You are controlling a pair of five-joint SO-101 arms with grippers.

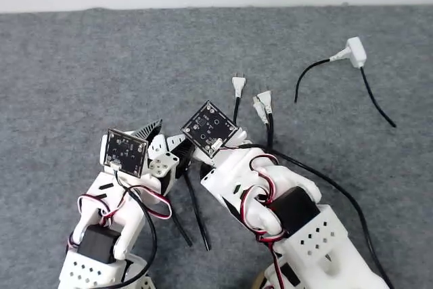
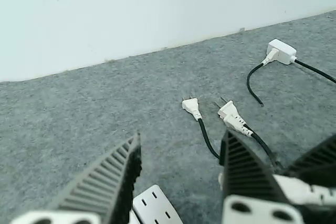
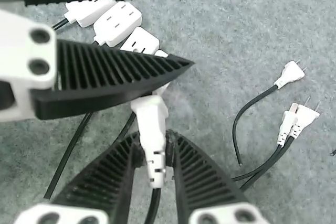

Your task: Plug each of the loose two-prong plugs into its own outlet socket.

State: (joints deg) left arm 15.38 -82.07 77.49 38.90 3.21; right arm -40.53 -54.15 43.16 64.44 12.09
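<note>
My right gripper [image 3: 155, 140] is shut on a white two-prong plug [image 3: 151, 121], whose front end points at a row of white outlet sockets [image 3: 118, 22]. My left gripper [image 2: 181, 137] is open, its ribbed black fingers [image 3: 105, 77] standing on either side of that row; several sockets show between them. Loose white plugs on black cords lie farther out on the carpet: a single one [image 1: 238, 84] and a close pair [image 1: 264, 103], also seen as the single plug [image 2: 191, 106] and the pair [image 2: 231, 116].
A white plug joined to a white block [image 1: 355, 52] lies far right with black cords curling from it. Black cords [image 1: 193, 208] run between the two arms. Grey carpet [image 1: 81, 65] covers the table up to a pale wall.
</note>
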